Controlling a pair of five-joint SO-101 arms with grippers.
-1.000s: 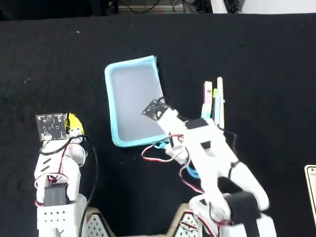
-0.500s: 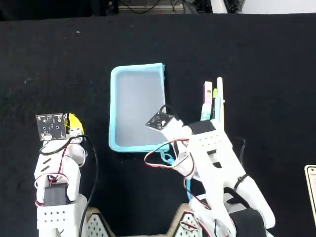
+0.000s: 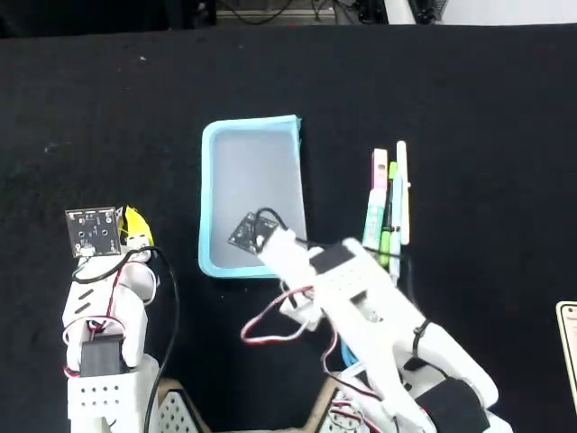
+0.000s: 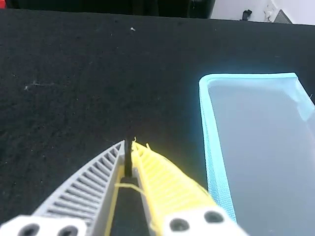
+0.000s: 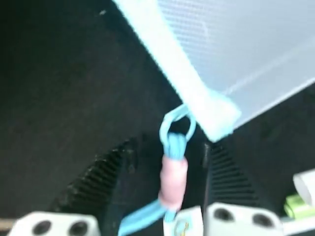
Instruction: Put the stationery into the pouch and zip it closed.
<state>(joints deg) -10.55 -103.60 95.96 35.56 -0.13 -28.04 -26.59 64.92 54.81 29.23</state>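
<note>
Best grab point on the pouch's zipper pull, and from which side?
Pinch the pink bead on the pull cord, approaching from the arm's side of the pouch corner. The cord trails straight off that corner and lies between the right gripper's open fingers.

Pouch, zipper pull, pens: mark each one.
pouch point(image 3: 252, 185), high view, centre of its pale panel.
zipper pull point(image 5: 173, 180), right wrist view, its pink bead.
pens point(image 3: 389, 197), high view, middle of the bundle.

A pale card point(image 3: 569, 347) is being shown at the black table's point(image 3: 487, 90) right edge, cables point(image 3: 270, 13) beyond its far edge.
</note>
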